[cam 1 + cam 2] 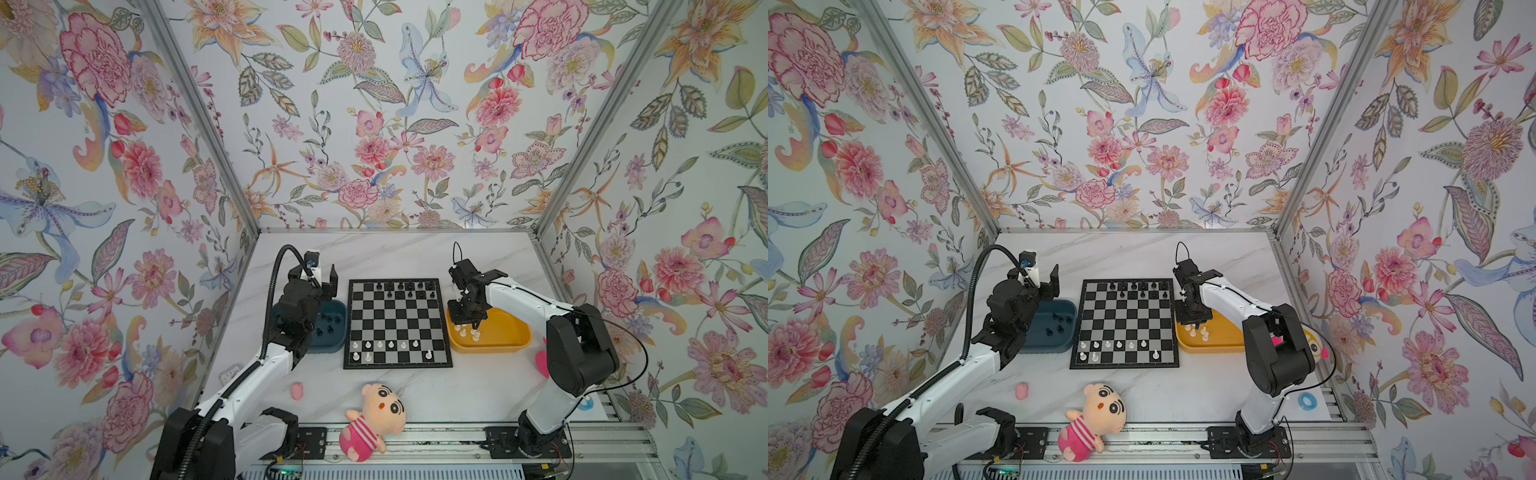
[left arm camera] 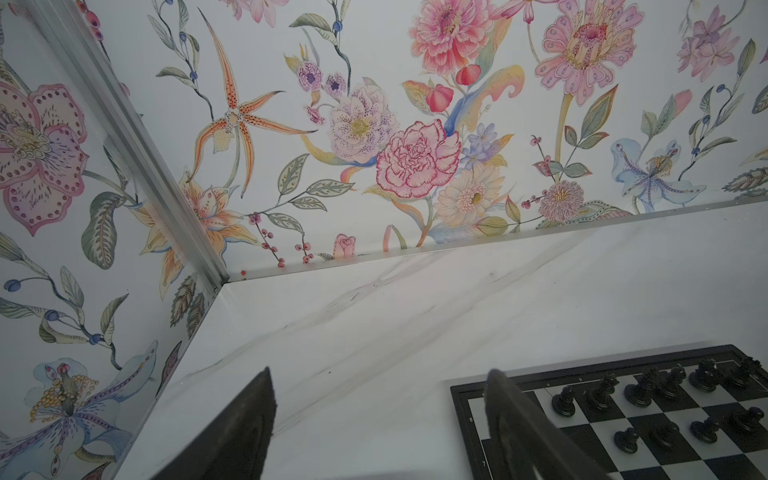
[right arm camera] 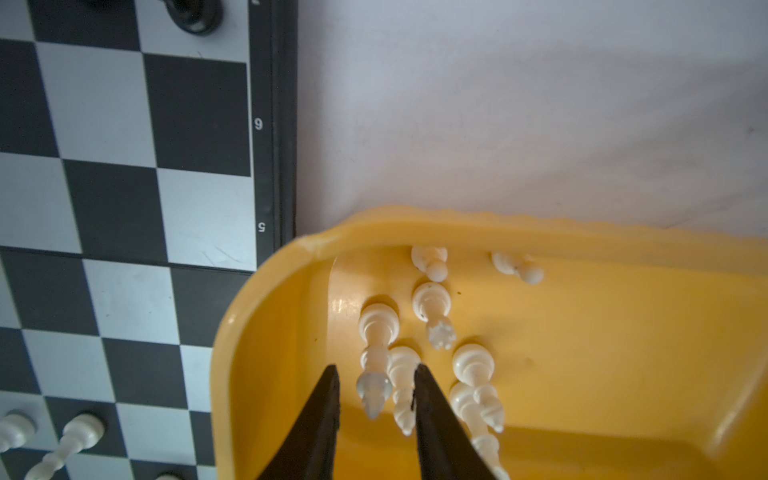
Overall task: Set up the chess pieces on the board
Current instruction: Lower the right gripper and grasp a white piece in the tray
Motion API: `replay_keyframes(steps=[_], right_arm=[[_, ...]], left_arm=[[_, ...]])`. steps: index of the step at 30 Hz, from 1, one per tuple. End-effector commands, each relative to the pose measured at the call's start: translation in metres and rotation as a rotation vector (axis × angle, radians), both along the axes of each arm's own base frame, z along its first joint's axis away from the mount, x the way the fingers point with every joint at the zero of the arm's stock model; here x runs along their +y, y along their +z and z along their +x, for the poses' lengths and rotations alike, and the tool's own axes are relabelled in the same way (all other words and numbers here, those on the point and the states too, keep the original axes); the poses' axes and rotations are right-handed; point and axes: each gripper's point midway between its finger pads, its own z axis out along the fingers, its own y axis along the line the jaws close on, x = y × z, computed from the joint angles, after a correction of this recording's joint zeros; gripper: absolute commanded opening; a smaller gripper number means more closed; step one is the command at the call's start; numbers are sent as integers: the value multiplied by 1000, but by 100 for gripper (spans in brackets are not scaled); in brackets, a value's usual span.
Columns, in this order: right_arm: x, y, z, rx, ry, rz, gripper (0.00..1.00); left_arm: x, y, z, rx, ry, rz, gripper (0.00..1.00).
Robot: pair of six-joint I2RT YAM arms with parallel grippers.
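Here the right gripper (image 3: 376,370) hangs in the yellow tray (image 3: 415,228), jaws narrow, two white pieces (image 3: 376,328) between them. The left gripper (image 2: 382,419) stands wide open beside the board (image 2: 623,365).

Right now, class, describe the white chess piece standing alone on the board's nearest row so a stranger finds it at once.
Find the chessboard between the blue tray and the yellow tray. On its row nearest the plush doll, the lone white piece stands toward the yellow tray; the other two white pieces there sit side by side at the blue end.
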Motion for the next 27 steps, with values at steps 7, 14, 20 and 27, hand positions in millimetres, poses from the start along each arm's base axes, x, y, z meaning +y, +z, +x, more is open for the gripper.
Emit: replay_keyframes(steps=[7,14,20,27], right_arm=[[-2,-14,-2,32,4,-13,32],[-2,-16,-1,35,2,-9,25],[-2,-18,-2,41,1,-8,22],[-2,-18,-3,43,-3,-10,13]], left_arm=[[0,8,1,-13,13,13,80],[0,8,1,-11,13,15,80],[1,8,1,-12,15,15,80],[1,9,0,-13,17,17,80]])
